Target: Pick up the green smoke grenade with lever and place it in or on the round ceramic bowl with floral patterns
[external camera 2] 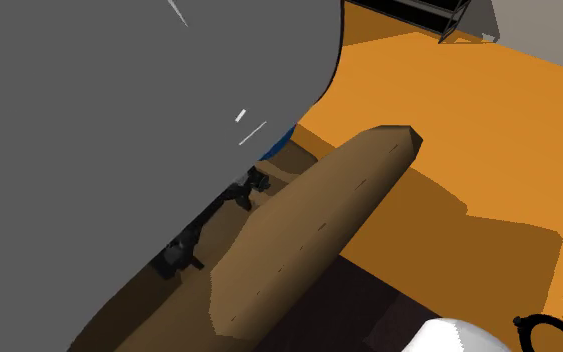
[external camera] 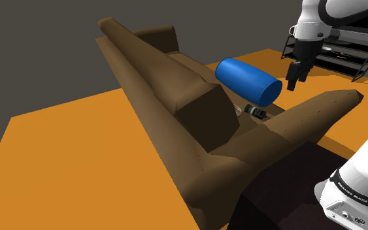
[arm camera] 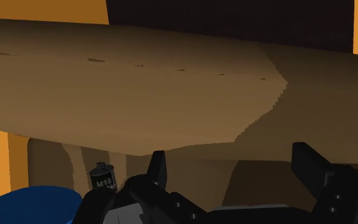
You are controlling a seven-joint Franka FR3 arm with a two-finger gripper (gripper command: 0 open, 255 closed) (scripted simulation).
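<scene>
A: What does the arm look like?
B: Smooth white rounded shells (external camera: pixel 319 19), with dark bands at the joints (external camera: pixel 306 47).
A: And the end of it?
B: An all-black gripper (external camera: pixel 297 81) with 2 blocky, angular fingers (arm camera: pixel 157 167). Small round holes (arm camera: pixel 179 205) dot its body.
A: Any markings?
B: The white lower segment (external camera: pixel 365 173) carries 1 line of small dark lettering (external camera: pixel 350 194) beside a dark seam. Below that sits a grey panel (external camera: pixel 344 212) with tiny sockets.

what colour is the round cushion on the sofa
The cushion is bright blue, clearest in the shoulder view.
</scene>
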